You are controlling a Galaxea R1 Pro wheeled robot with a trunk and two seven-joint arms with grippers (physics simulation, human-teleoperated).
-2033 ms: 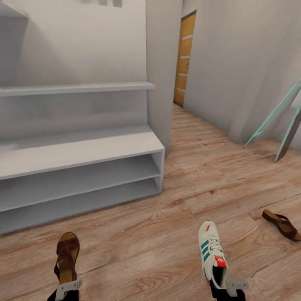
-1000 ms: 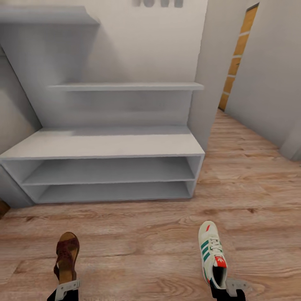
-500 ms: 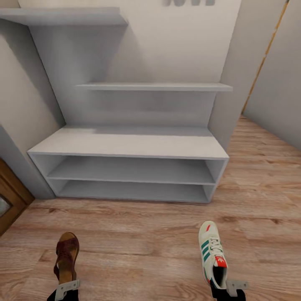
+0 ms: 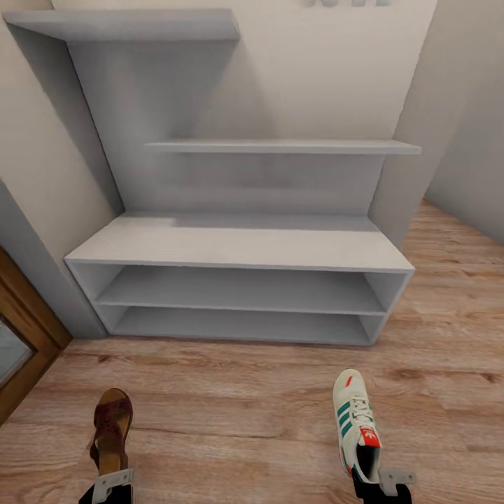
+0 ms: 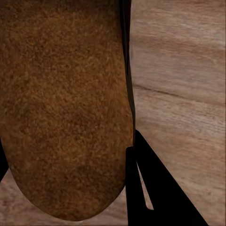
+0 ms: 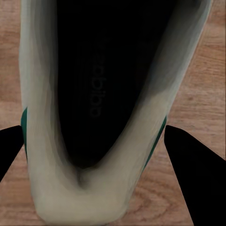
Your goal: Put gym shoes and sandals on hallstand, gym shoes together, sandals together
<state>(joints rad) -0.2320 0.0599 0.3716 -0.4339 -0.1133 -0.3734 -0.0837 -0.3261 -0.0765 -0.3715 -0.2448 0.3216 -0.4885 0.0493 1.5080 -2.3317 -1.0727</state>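
Straight ahead, filling the middle of the head view: hallstand, pale grey-white, a long low bench with two open shoe shelves under the top and staggered floating shelves on the wall above. Nothing but bare boards on bench top and shelves. In front of the hallstand, light wood-grain corridor floor. Near side of that floor, off the hallstand's left front corner: brown sandal, toe toward the hallstand, heel pinched in the left gripper, closed on it. Seen from the left wrist, tan suede footbed of the sandal close up, one dark finger tight against its edge, planks beyond. Off the hallstand's right front corner, well apart from the sandal: white gym shoe with green stripes and red tongue mark, toe likewise toward the hallstand, heel clamped in the right gripper. Seen from the right wrist, dark opening of the gym shoe between two black fingertips. Beside the hallstand's left end, a brown wooden door.
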